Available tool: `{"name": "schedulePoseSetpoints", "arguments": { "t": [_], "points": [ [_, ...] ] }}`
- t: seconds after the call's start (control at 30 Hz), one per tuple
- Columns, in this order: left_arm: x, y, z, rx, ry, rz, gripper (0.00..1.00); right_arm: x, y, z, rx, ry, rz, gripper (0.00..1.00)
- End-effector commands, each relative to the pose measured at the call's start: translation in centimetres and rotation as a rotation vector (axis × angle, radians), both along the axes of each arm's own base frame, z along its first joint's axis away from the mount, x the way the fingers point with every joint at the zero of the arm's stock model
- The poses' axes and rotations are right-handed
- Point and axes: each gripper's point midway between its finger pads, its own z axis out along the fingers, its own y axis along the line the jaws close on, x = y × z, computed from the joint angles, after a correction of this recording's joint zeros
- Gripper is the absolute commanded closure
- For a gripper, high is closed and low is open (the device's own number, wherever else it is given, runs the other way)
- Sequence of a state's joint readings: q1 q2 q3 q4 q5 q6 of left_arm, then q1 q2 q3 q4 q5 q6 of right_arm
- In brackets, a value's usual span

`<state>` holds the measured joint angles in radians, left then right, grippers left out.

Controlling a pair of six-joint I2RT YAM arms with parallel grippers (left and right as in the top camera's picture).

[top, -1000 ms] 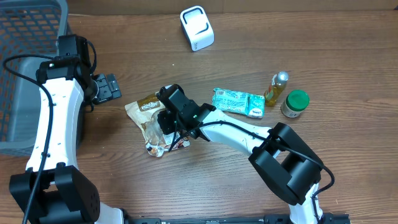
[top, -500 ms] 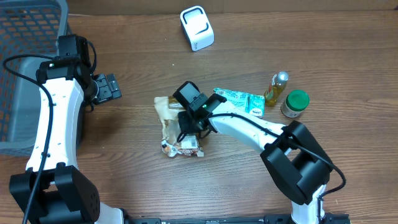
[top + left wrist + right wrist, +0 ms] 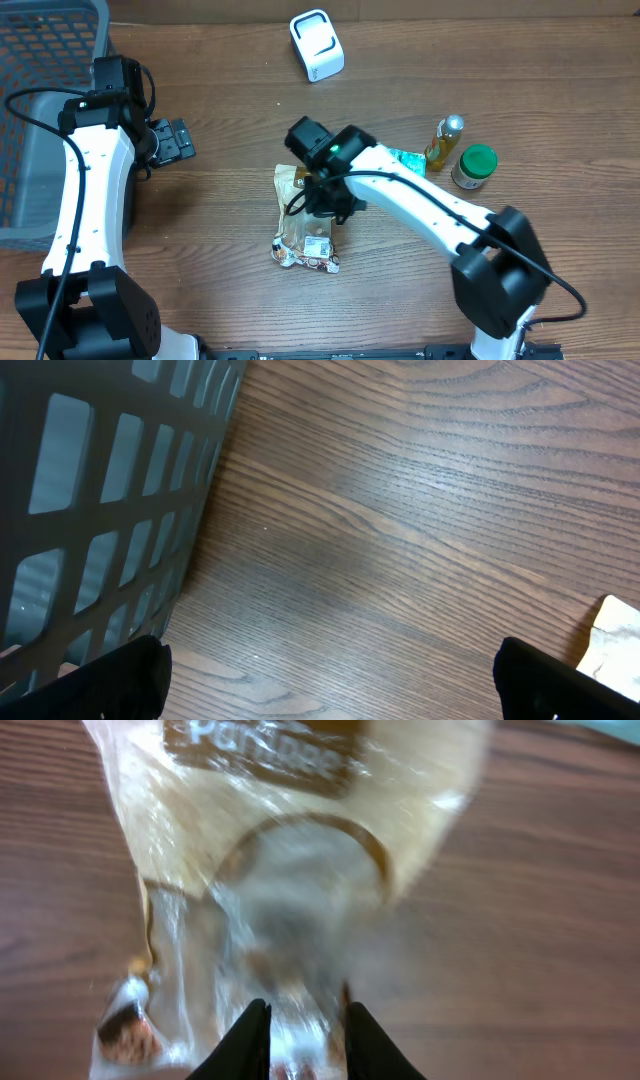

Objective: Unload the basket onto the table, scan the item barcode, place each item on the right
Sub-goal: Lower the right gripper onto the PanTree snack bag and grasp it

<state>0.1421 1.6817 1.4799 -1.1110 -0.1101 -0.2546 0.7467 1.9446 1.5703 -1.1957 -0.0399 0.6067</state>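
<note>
Grey basket [image 3: 50, 60] far left; bottle [image 3: 447, 140] beside green-lidded jar [image 3: 474, 166].

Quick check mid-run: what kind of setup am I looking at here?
Probably a mock shop checkout on a wooden table: a white scanner at the far edge, a grey basket, and groceries such as a snack bag and a small bottle.
</note>
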Motion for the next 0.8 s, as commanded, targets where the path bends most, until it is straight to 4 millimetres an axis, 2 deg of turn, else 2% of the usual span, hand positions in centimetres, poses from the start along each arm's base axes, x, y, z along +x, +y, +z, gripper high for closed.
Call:
{"name": "schedulePoseSetpoints", "arguments": {
  "t": [0.0, 0.17, 0.33, 0.43, 0.57, 0.77],
  "points": [
    [0.3, 0.3, 1.2, 0.02, -0.032, -0.006, 0.0, -0.8, -2.4, 0.9, -0.057, 0.035, -0.096, 0.83],
    [0.3, 0.3, 1.2, 0.02, -0.032, -0.006, 0.0, -3.1, -3.9, -1.8, -0.119, 0.109, -0.143, 0.84],
    [0.3, 0.3, 1.2, 0.02, -0.032, -0.006, 0.0, -5.1, -3.4, -4.6, -0.093, 0.16, -0.128, 0.84],
    [0.3, 0.3, 1.2, 0.02, -0.032, -0.006, 0.0, -6.1, -2.0, -5.5, -0.023, 0.197, -0.116, 0.84],
    [0.3, 0.3, 1.2, 0.02, -0.032, -0.006, 0.0, -6.9, 1.1, -5.5, 0.102, 0.227, -0.079, 0.84],
    [0.3, 0.3, 1.2, 0.02, -0.032, -0.006, 0.01, -7.1, 5.2, -5.3, 0.211, 0.156, 0.01, 0.83]
  ]
}}
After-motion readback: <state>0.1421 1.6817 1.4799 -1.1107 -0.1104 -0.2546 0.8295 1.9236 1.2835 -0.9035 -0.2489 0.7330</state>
